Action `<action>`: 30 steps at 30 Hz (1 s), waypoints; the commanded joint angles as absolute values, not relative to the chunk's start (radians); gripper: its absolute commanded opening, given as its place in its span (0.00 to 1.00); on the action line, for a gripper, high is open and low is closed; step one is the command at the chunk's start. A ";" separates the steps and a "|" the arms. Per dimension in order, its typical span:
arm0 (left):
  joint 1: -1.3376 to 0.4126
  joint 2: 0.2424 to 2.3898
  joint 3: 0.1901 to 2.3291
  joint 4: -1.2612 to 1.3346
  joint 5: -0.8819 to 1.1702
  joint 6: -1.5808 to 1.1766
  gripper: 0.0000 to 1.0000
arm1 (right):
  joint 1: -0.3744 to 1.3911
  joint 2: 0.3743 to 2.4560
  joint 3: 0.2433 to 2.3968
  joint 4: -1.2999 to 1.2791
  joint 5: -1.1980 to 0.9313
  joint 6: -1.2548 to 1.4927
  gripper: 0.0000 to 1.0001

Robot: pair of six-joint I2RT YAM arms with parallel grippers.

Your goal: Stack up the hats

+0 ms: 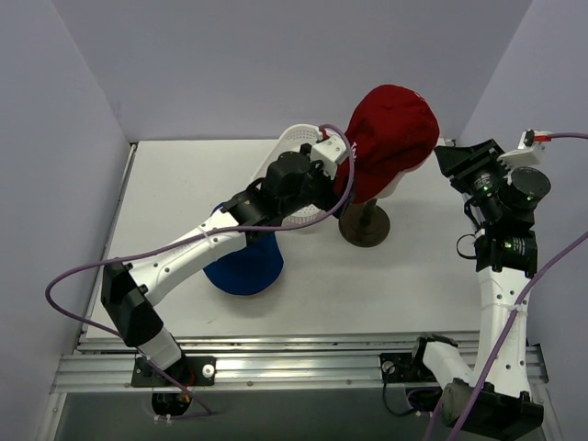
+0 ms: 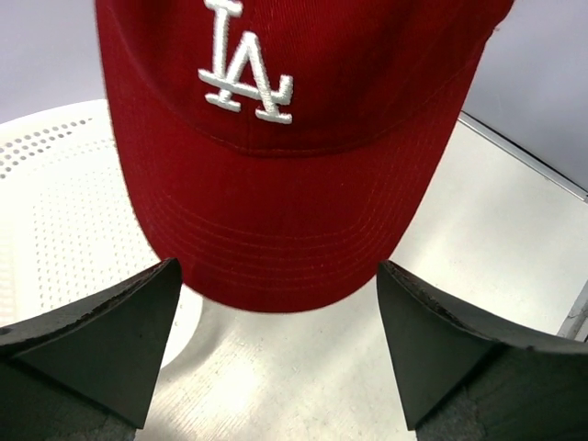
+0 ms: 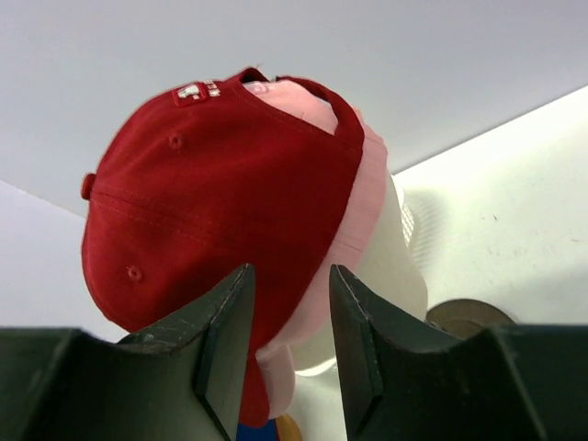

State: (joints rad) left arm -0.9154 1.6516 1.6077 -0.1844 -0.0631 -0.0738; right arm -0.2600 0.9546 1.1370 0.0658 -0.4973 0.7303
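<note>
The dark red cap (image 1: 395, 133) with a white "LA" logo (image 2: 243, 69) sits on top of the pale pink cap (image 3: 360, 207), both on the mannequin head (image 3: 397, 268). The royal-blue bucket hat (image 1: 246, 266) lies on the table under my left arm; a sliver of it shows in the right wrist view (image 3: 250, 432). My left gripper (image 1: 336, 156) is open and empty, its jaws just in front of the red brim (image 2: 276, 239) without touching it. My right gripper (image 1: 447, 158) is open and empty behind the caps, and the pink cap's rear edge shows between its jaws.
A white perforated basket (image 1: 296, 145) stands behind my left gripper and shows in the left wrist view (image 2: 55, 211). The head's brown stand (image 1: 365, 225) is on the table at centre. Walls close in the table on the left, back and right.
</note>
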 commanded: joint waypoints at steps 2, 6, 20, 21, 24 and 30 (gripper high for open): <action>-0.922 1.511 1.674 -0.219 -0.126 -0.075 0.94 | -0.253 0.925 1.138 0.014 -0.514 0.670 0.35; -0.922 1.428 1.620 -0.233 -0.149 -0.083 0.94 | -0.255 0.917 1.144 0.063 -0.525 0.660 0.38; -0.927 1.191 1.271 -0.172 -0.314 -0.186 0.94 | -0.247 1.130 1.258 0.120 -0.479 0.673 0.37; -0.928 1.181 1.249 -0.158 -0.316 -0.193 0.94 | -0.241 1.146 1.250 0.130 -0.479 0.673 0.36; -0.934 1.157 1.174 -0.108 -0.340 -0.193 0.94 | -0.216 1.175 1.239 0.143 -0.460 0.649 0.35; -0.963 1.120 1.112 -0.057 -0.426 -0.186 0.94 | -0.210 1.212 1.209 0.162 -0.433 0.644 0.34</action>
State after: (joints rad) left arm -0.9398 1.1755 1.1107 -0.1638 -0.3569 -0.1772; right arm -0.2272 1.1866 1.2297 0.1226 -0.4301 0.6601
